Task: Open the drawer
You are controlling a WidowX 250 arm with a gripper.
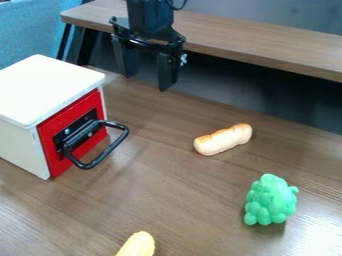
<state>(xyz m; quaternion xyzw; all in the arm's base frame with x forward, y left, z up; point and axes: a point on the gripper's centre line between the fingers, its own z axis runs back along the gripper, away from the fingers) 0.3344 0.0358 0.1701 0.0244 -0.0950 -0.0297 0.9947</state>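
Gripper (146,82): hanging over your table (177,195), fingers standing apart. Drawer (51,137): sitting closed in your white box (43,85), view's left, black handle (107,153) jutting out. Further: roll (224,139) lying alone; green grapes (270,200) resting in front of it, nearer you; yellow corn (138,245) poking in at bottom.

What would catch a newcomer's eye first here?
Probably the red drawer front with its black handle, on the white box at left. Next, the bumpy bright green toy at lower right. The black gripper hangs open at the top, left of centre.
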